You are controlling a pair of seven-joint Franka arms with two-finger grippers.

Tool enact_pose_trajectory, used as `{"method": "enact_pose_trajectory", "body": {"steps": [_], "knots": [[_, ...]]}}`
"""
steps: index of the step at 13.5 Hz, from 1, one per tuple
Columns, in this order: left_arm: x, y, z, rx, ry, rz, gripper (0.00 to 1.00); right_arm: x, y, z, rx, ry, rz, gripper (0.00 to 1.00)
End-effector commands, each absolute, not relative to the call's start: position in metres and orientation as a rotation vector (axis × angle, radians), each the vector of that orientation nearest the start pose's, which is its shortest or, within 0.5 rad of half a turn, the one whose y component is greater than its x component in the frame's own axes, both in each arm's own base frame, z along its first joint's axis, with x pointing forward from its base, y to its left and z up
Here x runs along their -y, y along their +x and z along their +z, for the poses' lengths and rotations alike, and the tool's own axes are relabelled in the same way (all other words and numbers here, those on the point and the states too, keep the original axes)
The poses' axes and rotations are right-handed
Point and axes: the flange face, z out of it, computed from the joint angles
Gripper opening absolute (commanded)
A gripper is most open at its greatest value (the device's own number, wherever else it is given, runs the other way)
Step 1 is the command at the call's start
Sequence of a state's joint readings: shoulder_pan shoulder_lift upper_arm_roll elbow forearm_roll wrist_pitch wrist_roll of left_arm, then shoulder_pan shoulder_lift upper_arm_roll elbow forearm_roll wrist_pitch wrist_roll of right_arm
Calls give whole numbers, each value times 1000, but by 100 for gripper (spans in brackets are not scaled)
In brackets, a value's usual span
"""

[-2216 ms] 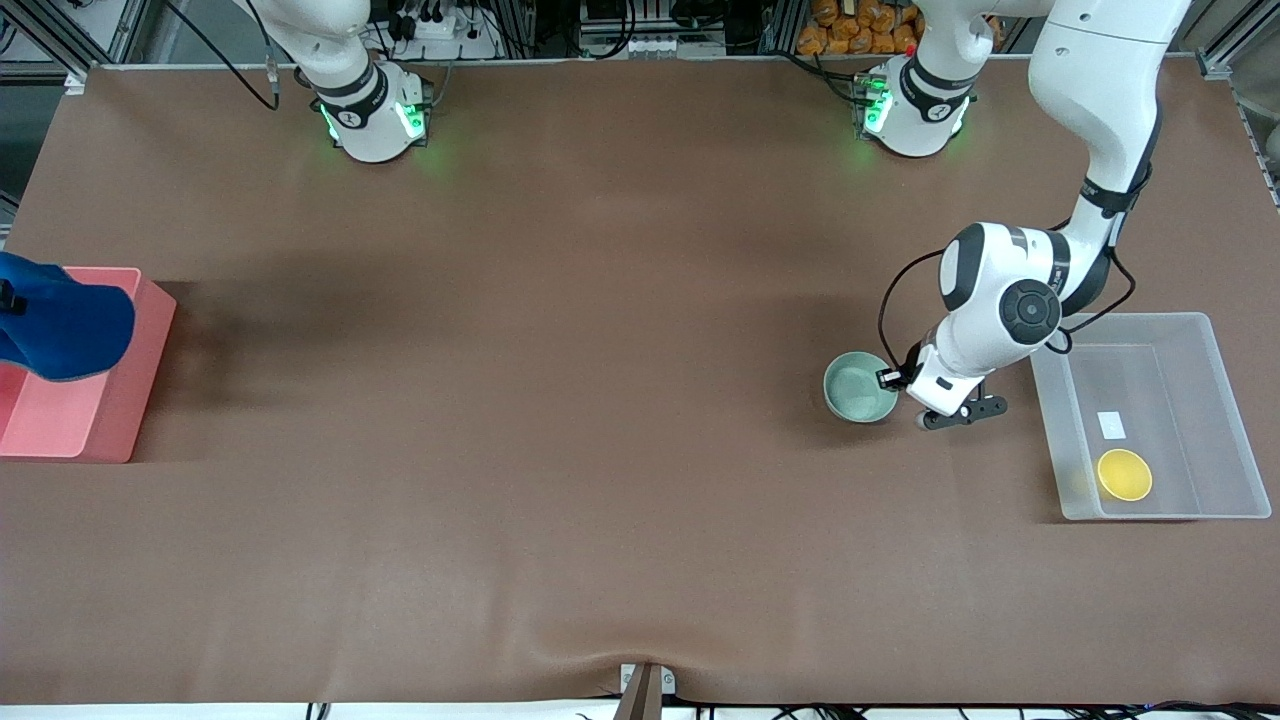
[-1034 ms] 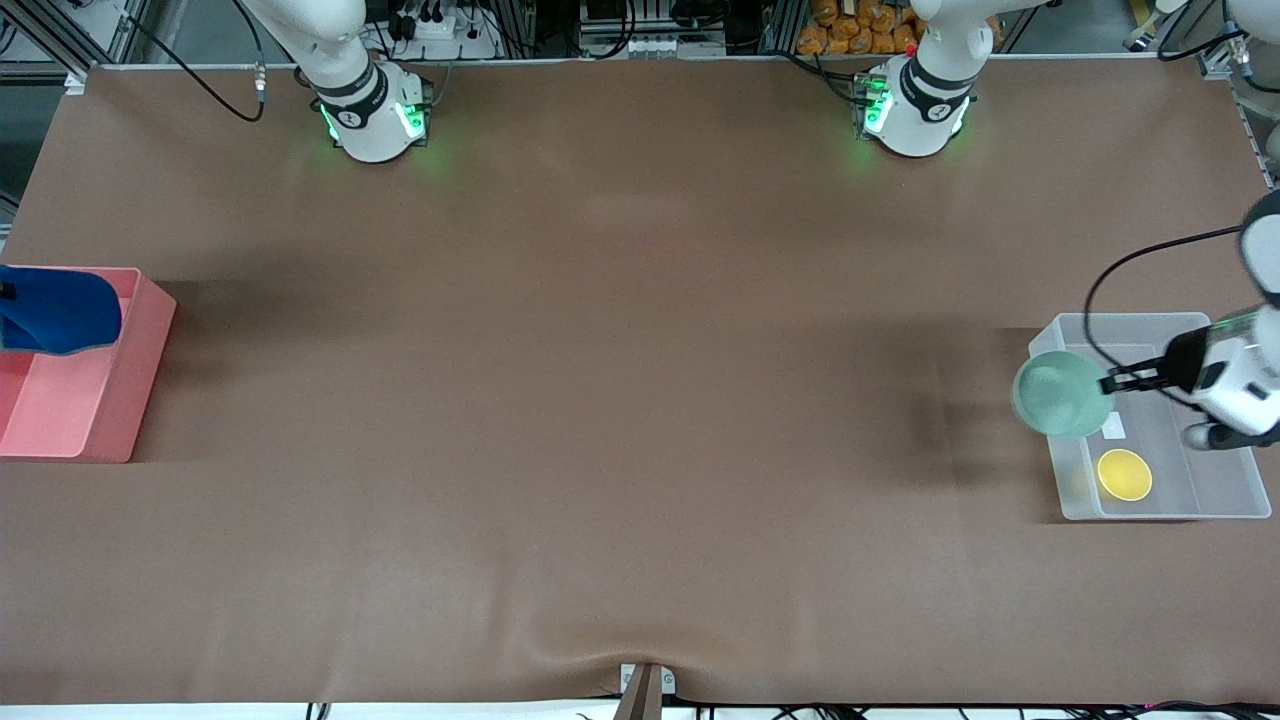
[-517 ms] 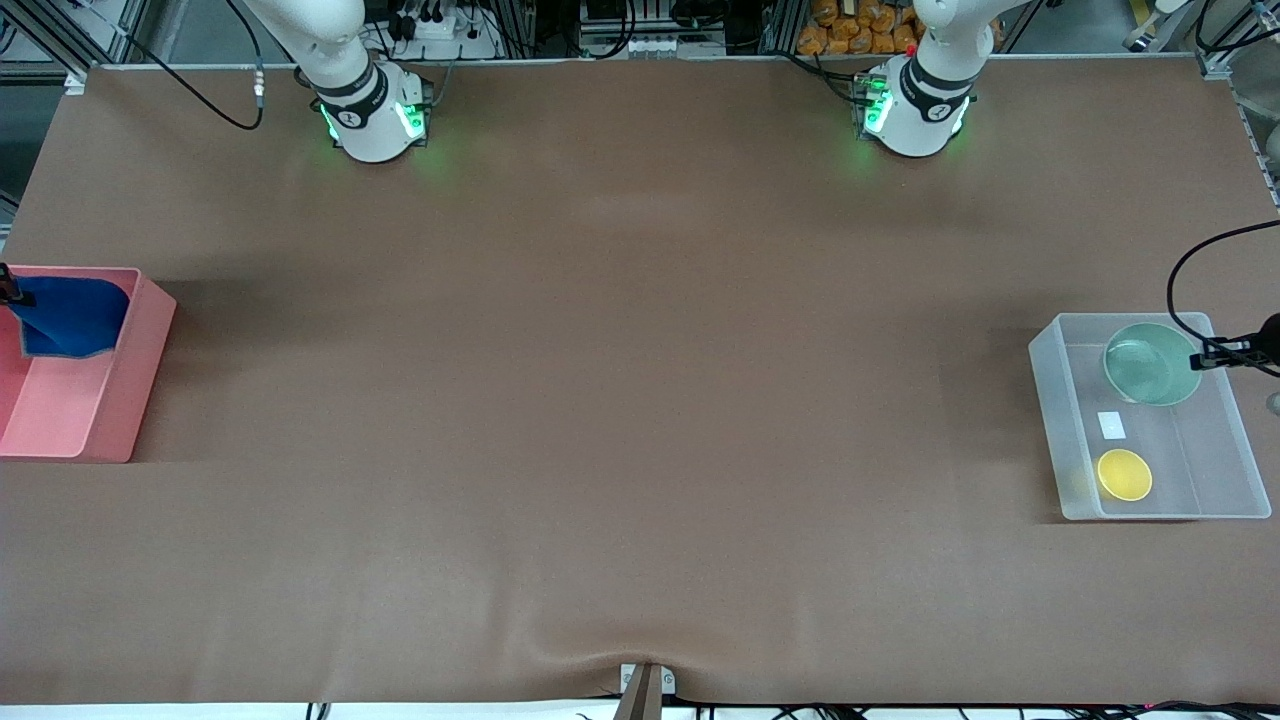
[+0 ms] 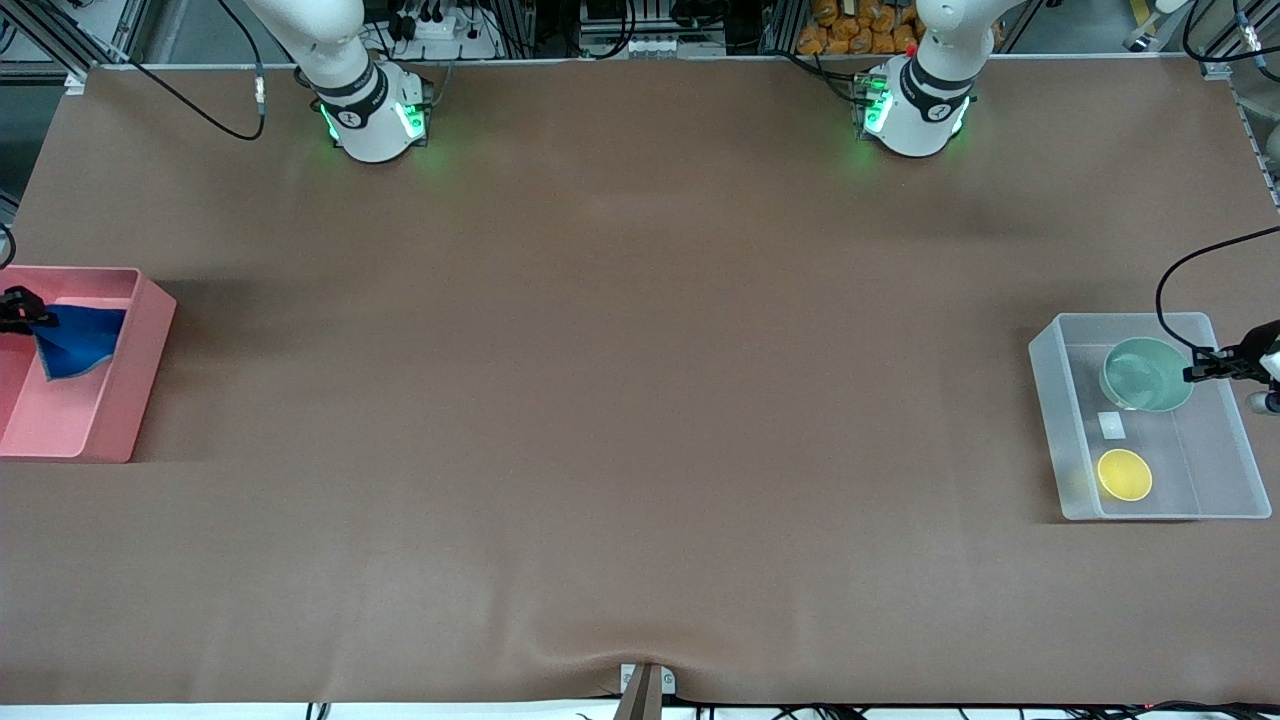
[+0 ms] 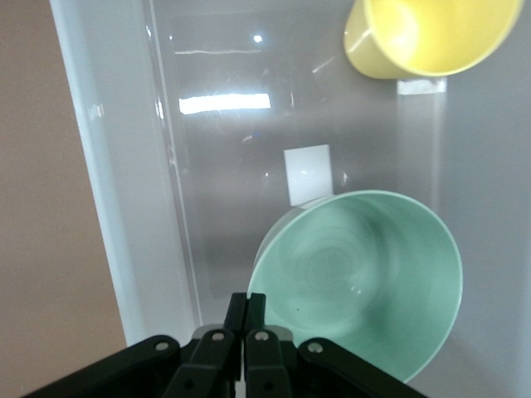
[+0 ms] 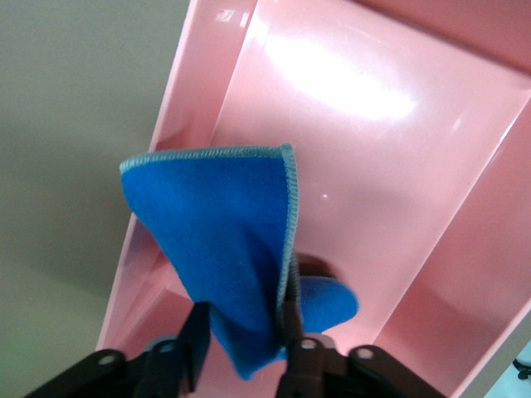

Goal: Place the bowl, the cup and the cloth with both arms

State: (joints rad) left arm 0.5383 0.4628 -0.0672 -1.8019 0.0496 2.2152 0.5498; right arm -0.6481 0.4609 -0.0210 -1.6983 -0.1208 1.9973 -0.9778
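The pale green bowl [image 4: 1145,375] hangs tilted over the clear bin [image 4: 1052,425], toward the bases' end of it. My left gripper [image 4: 1203,369] is shut on the bowl's rim; in the left wrist view its fingertips [image 5: 246,305] are pressed together at the edge of the bowl [image 5: 365,278]. The yellow cup [image 4: 1125,474] stands in the same bin, nearer the front camera, and also shows in the left wrist view [image 5: 423,33]. My right gripper [image 4: 22,312] is over the pink bin [image 4: 150,330]. Its jaws [image 6: 242,327] stand apart, and the blue cloth [image 6: 216,224] hangs between them against one finger, down into the bin [image 4: 75,340].
A small white label [image 4: 1111,425] lies on the clear bin's floor between bowl and cup. The pink bin sits at the right arm's end of the table, the clear bin at the left arm's end. Brown mat covers the wide middle.
The right gripper's jaws have parted and the cloth has sunk lower into the pink bin. The left gripper has carried the bowl from over the open mat to over the clear bin's inside.
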Motion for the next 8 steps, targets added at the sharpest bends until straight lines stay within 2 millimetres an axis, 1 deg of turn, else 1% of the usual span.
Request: {"method": "enact_pose_trajectory", "body": {"steps": [1, 2, 3, 5, 7, 8], "knots": [[-290, 568, 259, -201, -3129, 23, 0, 406, 515, 326, 615, -3038, 269, 100], [-288, 568, 249, -204, -3128, 13, 0, 402, 521, 332, 632, -3043, 256, 100], [-288, 569, 241, -204, -3128, 5, 0, 393, 530, 336, 663, -3049, 249, 100], [-288, 573, 232, -227, -3128, 8, 0, 371, 548, 346, 708, -3054, 237, 100], [-280, 584, 239, -275, -3116, -14, 43, 346, 564, 354, 764, -3052, 221, 100], [-277, 589, 246, -280, -3109, -30, 77, 331, 572, 357, 741, -3064, 215, 100]]}}
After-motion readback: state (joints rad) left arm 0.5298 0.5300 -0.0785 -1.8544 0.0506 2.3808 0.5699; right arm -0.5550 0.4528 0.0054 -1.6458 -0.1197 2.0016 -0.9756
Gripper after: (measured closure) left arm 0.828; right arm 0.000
